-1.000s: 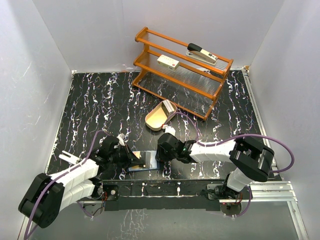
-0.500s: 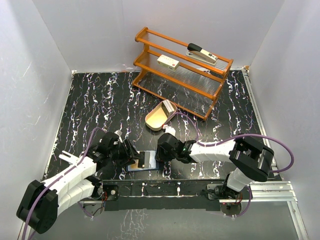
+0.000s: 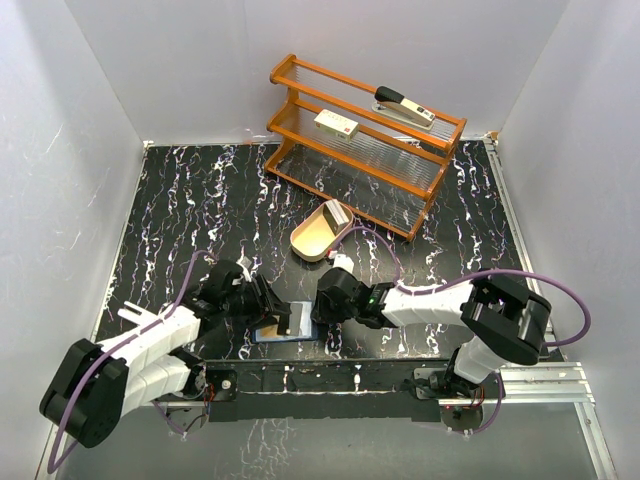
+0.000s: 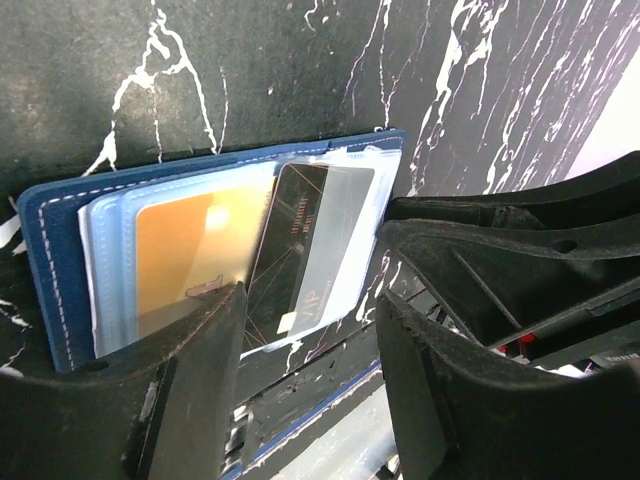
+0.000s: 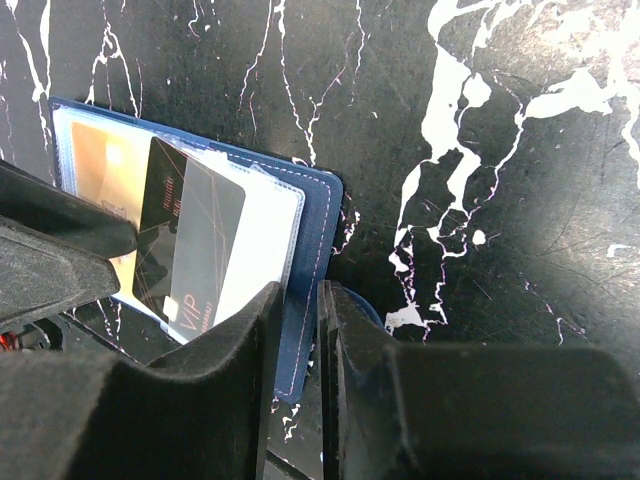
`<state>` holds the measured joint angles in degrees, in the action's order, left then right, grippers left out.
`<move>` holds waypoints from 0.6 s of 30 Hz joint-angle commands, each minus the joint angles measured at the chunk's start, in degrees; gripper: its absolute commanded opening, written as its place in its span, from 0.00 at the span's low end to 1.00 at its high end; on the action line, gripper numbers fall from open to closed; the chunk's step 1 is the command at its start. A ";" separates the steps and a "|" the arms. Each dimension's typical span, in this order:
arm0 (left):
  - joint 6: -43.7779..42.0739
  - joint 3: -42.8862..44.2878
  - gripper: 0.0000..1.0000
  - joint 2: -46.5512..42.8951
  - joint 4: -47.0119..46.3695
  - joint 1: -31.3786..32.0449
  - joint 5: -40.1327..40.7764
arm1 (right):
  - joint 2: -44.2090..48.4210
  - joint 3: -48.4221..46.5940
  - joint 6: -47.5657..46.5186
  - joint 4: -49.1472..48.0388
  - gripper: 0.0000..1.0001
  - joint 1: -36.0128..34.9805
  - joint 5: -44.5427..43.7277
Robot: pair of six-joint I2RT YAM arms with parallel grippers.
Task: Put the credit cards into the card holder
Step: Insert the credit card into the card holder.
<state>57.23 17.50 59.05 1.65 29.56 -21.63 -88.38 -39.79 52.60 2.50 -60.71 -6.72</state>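
Observation:
The navy card holder [image 3: 297, 333] lies open near the table's front edge, between my two grippers. A gold credit card [image 4: 185, 245] sits in its clear pocket. A dark card marked VIP [image 4: 310, 250] lies tilted beside the gold one, its lower end sticking out past the pocket. My left gripper [image 4: 310, 370] stands open over that end, touching neither card. The right gripper [image 5: 300, 340] is shut on the card holder's blue edge [image 5: 310, 250]. A pale card [image 3: 338, 212] leans in the tan tray [image 3: 312, 240].
An orange wire rack [image 3: 360, 160] stands at the back right, with a stapler [image 3: 405, 105] on top and a cream box [image 3: 336, 124] on the shelf below. The table's front rail [image 3: 330, 375] runs just in front of the holder. White walls enclose the table.
My left gripper has opened and let go of the dark card, which now rests on the holder. The right gripper has kept its hold on the holder's edge.

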 commanded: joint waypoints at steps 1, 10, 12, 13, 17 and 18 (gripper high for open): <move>1.27 -2.04 0.54 0.43 -2.30 0.42 -0.33 | 0.48 1.79 0.96 -0.66 0.19 -0.47 1.42; 4.86 -4.27 0.53 1.55 -9.15 1.10 -1.54 | -0.52 2.01 1.45 -1.96 0.20 -0.88 1.83; 5.60 -4.62 0.53 1.85 -10.50 1.33 -1.74 | -0.65 2.08 1.53 -2.06 0.19 -0.97 1.78; 5.98 -4.87 0.53 1.98 -11.20 1.51 -1.83 | -0.71 2.06 1.52 -2.13 0.19 -0.97 1.80; 6.89 -4.89 0.52 2.32 -12.82 2.14 -1.86 | -0.91 2.04 1.69 -2.24 0.19 -1.16 1.77; 7.00 -4.77 0.52 2.30 -13.03 2.30 -1.71 | -0.92 2.05 1.71 -2.28 0.19 -1.17 1.80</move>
<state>63.20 13.41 61.06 -10.09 31.07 -23.35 -88.25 -38.76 53.65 0.32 -60.97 -6.13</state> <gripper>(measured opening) 0.523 0.195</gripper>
